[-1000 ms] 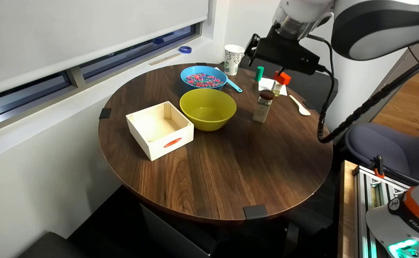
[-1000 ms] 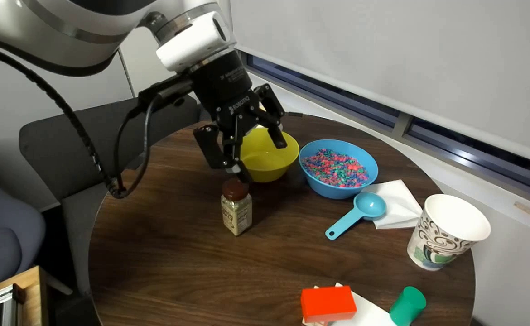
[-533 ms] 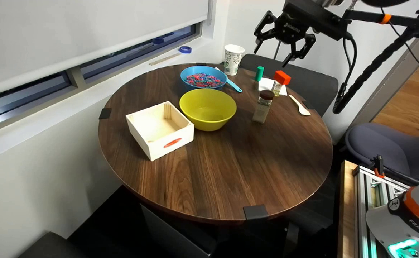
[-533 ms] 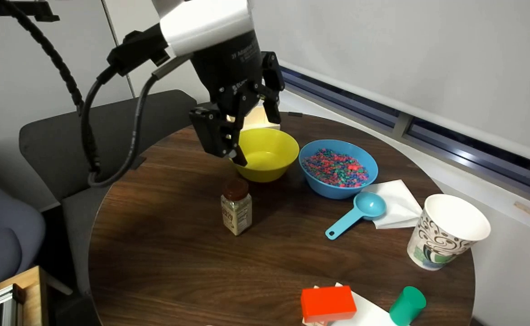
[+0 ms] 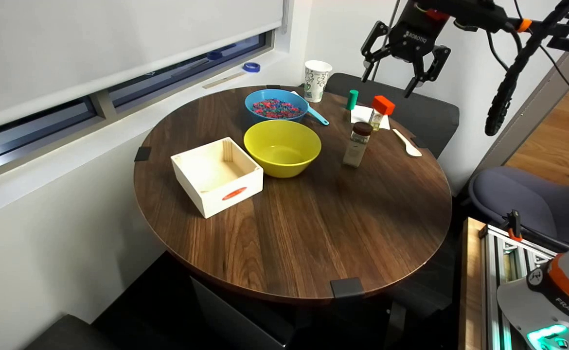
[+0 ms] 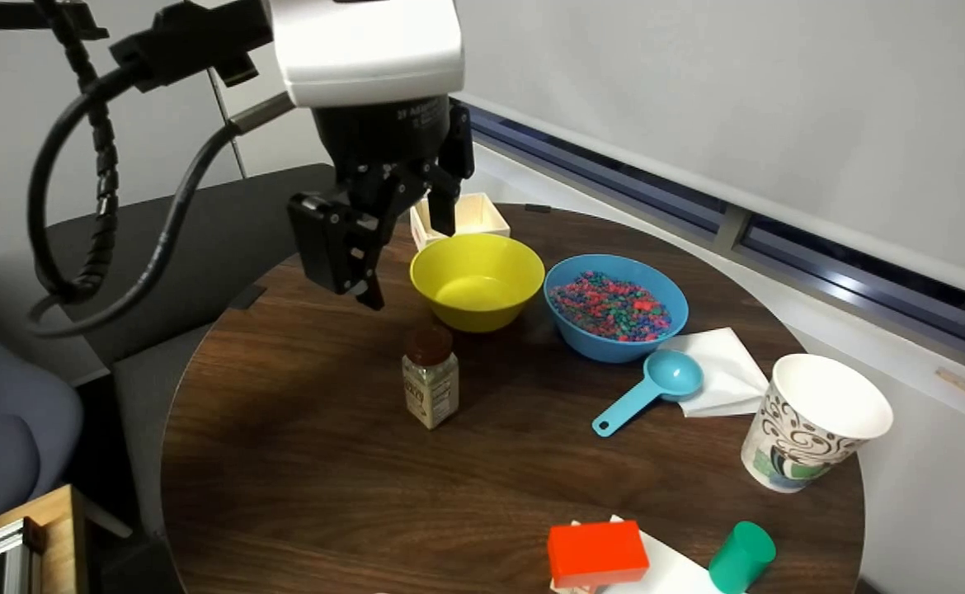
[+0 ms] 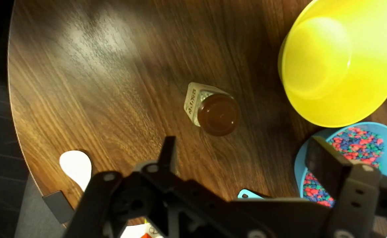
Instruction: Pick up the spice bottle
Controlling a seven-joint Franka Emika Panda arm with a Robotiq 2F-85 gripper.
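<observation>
The spice bottle stands upright on the round dark wood table. It has a reddish-brown cap and a pale labelled body, and it shows in both exterior views (image 5: 356, 148) (image 6: 431, 388) and from above in the wrist view (image 7: 218, 114). My gripper (image 5: 386, 87) is open and empty, raised above the table and apart from the bottle. In an exterior view the gripper (image 6: 409, 266) hangs above and behind the bottle, near the yellow bowl. In the wrist view the fingers are wide apart (image 7: 241, 142) and the bottle lies beyond the tips, toward the left finger's side.
A yellow bowl (image 5: 282, 148) stands near the bottle. Behind it is a blue bowl (image 6: 614, 309) of coloured bits. A blue scoop (image 6: 651, 392), a paper cup (image 6: 812, 425), a red-topped bottle (image 5: 381, 109), a green cylinder (image 5: 352, 99), a white spoon (image 5: 407, 143) and a wooden box (image 5: 216, 177) also stand about.
The gripper has turned and risen away from above the bottle's cap, with its fingers still apart. The cable and wrist have swung with it. The bottle and the other objects have not moved.
</observation>
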